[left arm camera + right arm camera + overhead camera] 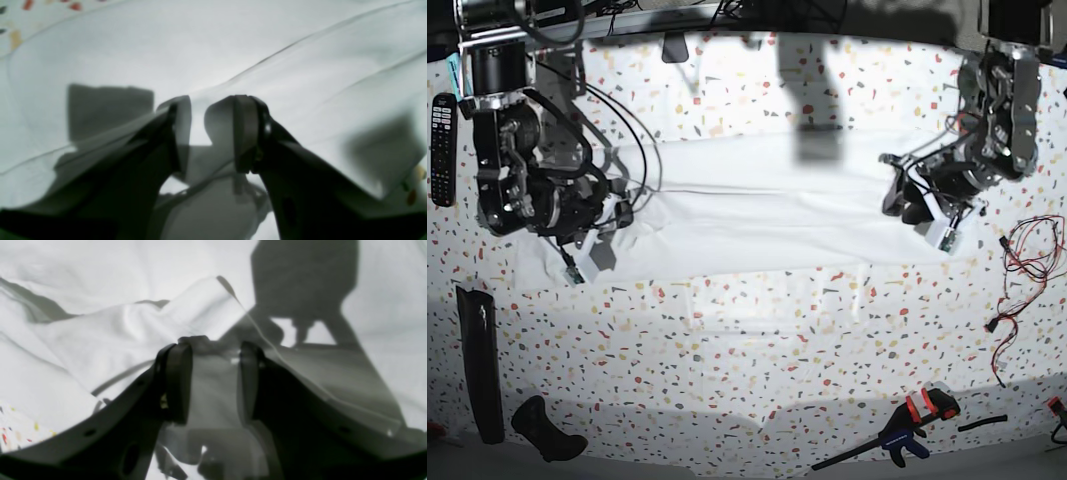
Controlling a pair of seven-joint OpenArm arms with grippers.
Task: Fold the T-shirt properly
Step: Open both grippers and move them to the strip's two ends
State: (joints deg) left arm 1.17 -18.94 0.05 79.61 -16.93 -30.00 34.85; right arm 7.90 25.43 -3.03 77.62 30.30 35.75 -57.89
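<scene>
The left gripper [211,133] and the right gripper [211,383] each have jaws apart, with white cloth between them. The T-shirt [757,215] lies in a long band between the arms. If one claw pinches only the top layer, the fold may come out crooked.

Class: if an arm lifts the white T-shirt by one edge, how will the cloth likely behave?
Probably floppy: the T-shirt already lies in soft folds and creases. It likely sags and drapes rather than holding shape. It looks thin and light, so it may slide across the terrazzo table.
</scene>
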